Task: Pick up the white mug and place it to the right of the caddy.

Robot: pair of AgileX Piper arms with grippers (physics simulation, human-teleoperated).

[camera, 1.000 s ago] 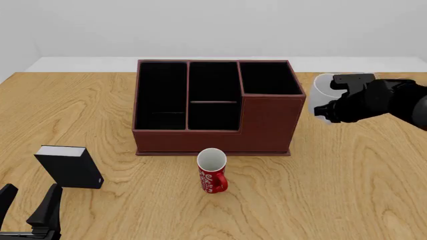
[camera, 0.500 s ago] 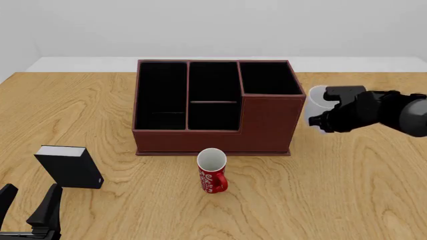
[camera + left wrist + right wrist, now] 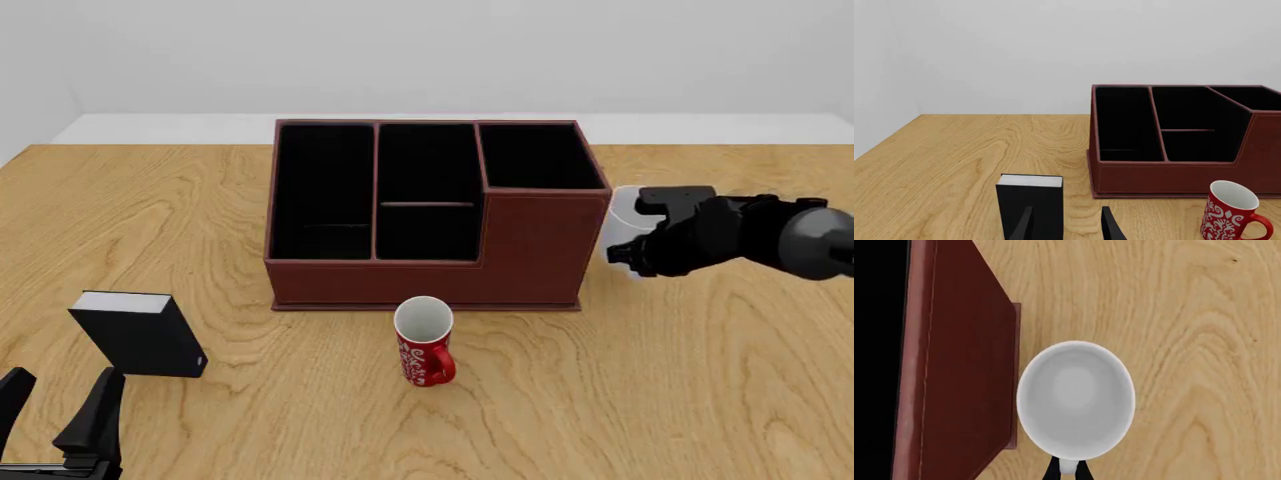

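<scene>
The white mug is upright close beside the right wall of the dark red-brown caddy, largely hidden by the arm in the front view. From above, the white mug shows an empty inside, its rim right next to the caddy. My right gripper is shut on the mug's handle, and the right gripper fingers pinch it at the picture's edge. I cannot tell whether the mug touches the table. My left gripper stands open near the front left corner, with nothing in the left gripper.
A red mug with white lettering stands in front of the caddy; the red mug also shows in the left wrist view. A small black box with a white top stands at the front left, just ahead of my left gripper, black box.
My right gripper has carried the white mug left and lower, closer to the caddy's right wall. The left arm has not moved.
</scene>
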